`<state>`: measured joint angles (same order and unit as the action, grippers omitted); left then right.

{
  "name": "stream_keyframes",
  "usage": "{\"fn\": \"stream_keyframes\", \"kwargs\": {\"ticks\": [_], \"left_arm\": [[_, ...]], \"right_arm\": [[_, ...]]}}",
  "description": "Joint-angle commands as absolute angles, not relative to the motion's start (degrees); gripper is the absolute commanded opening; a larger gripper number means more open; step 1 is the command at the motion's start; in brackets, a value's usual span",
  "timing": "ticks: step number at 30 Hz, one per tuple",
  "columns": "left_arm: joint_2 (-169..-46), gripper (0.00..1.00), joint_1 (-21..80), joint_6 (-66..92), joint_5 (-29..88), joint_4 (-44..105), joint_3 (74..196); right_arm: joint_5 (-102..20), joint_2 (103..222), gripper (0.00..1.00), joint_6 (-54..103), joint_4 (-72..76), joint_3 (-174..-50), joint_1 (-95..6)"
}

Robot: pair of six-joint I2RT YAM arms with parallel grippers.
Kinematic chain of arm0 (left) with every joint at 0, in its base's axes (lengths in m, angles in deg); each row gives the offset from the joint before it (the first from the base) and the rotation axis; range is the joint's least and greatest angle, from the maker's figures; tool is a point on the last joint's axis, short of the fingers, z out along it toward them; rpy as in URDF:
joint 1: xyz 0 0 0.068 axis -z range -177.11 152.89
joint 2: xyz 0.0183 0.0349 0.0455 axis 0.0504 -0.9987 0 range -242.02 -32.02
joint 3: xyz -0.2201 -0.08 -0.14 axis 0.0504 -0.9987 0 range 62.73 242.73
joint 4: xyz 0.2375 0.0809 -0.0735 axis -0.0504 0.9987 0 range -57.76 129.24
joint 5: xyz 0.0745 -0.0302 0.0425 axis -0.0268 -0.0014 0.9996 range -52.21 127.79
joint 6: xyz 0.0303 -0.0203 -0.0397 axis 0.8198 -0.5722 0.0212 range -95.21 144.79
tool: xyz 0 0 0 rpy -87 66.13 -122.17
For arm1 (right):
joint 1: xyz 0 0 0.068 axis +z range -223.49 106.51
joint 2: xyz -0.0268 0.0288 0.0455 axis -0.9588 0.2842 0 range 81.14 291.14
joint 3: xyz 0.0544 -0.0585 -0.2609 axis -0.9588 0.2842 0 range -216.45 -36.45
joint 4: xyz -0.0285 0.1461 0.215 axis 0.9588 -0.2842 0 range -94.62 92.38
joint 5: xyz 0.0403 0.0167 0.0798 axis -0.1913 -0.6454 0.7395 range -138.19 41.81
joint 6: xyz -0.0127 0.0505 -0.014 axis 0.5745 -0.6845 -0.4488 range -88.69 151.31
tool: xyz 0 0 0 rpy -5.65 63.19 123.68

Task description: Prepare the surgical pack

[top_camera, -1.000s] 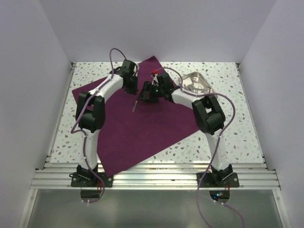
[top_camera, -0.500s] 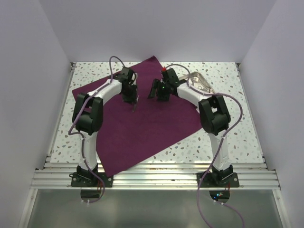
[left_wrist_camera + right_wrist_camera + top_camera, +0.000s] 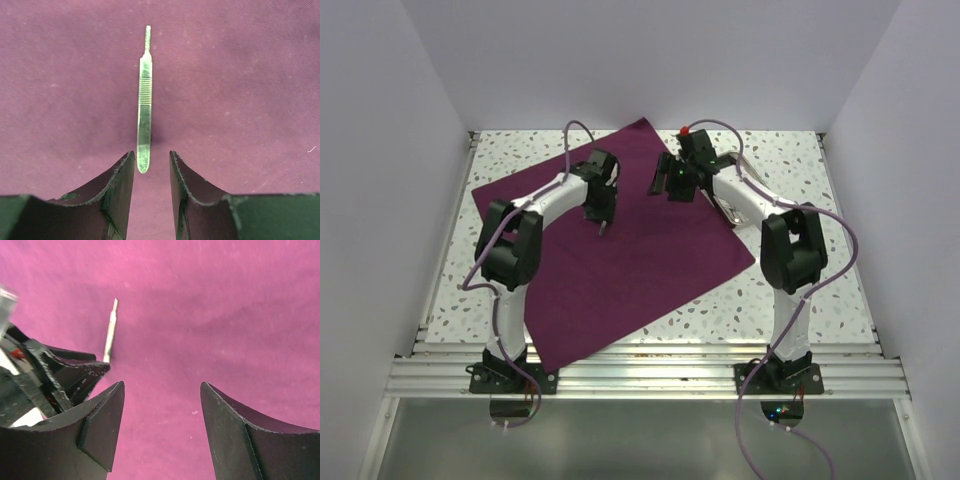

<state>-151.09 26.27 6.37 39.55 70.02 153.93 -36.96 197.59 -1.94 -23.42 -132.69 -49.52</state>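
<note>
Maroon cloth, the surgical pack (image 3: 650, 260), lies spread flat on the table (image 3: 800, 280), seemingly as a bed for the steel scalpel handle (image 3: 144, 110) resting on it, its near end between the parted, unpinching jaws of the left gripper (image 3: 150, 162), while the right gripper (image 3: 160, 390) hovers spread wide, empty.

Surgical pack (image 3: 630, 270): matt purple cloth, a fine felt-like nap is noted. Scalpel handle (image 3: 144, 110): satin metal, ribbed mid-section. Tabletop (image 3: 720, 315): a smooth speckled stone-look finish is recorded.

A robotics lab test cell: plain white walls (image 3: 380, 150) box in a speckled table (image 3: 840, 300); aluminium rail (image 3: 650, 372) at 6 o'clock.
</note>
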Motion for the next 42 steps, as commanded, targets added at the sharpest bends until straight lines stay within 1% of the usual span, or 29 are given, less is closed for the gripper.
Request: {"fn": "stream_keyframes", "kwargs": {"ticks": [1, 5, 10, 18, 21, 23, 24, 27, 35, 42], "left_arm": [[-150.41, 0.38, 26.80, 7.03, 42.63, 68.19, 154.66], [-151.64, 0.36, 27.06, 7.65, 44.29, 67.40, 154.23], [-152.61, 0.36, 27.06, 8.09, 45.26, 66.26, 153.52], [-154.28, 0.35, 27.06, 8.00, 42.02, 65.20, 151.50], [-155.33, 0.30, 26.71, 8.96, 40.53, 65.02, 150.97], [-155.86, 0.21, 26.36, 9.40, 39.73, 64.94, 150.80], [-156.30, 0.12, 25.84, 9.84, 38.42, 64.94, 150.79], [-156.04, 0.00, 24.69, 10.02, 35.53, 64.76, 151.06], [-152.70, 0.00, 22.14, 8.27, 25.94, 66.08, 153.08], [-151.38, 0.00, 21.08, 7.82, 23.03, 65.82, 153.08]], "right_arm": [[-36.94, 194.96, 0.66, -1.12, -24.60, -131.81, -49.32], [-36.50, 195.13, 0.65, -0.95, -24.77, -132.25, -49.32], [-35.79, 195.66, 0.65, -0.86, -24.86, -132.69, -49.32], [-35.27, 197.33, 0.65, -1.30, -24.87, -133.83, -49.32], [-35.18, 197.86, 0.64, -1.73, -24.78, -134.27, -49.06], [-35.09, 198.30, 0.64, -2.00, -24.69, -134.62, -48.88], [-34.66, 198.91, 0.64, -2.35, -24.60, -134.79, -48.53], [-33.51, 200.32, 0.64, -4.10, -24.16, -136.20, -47.74], [-25.00, 206.38, 0.67, -15.00, -15.83, -137.52, -46.33], [-24.89, 207.71, 0.67, -17.82, -14.93, -137.26, -46.15]]}}
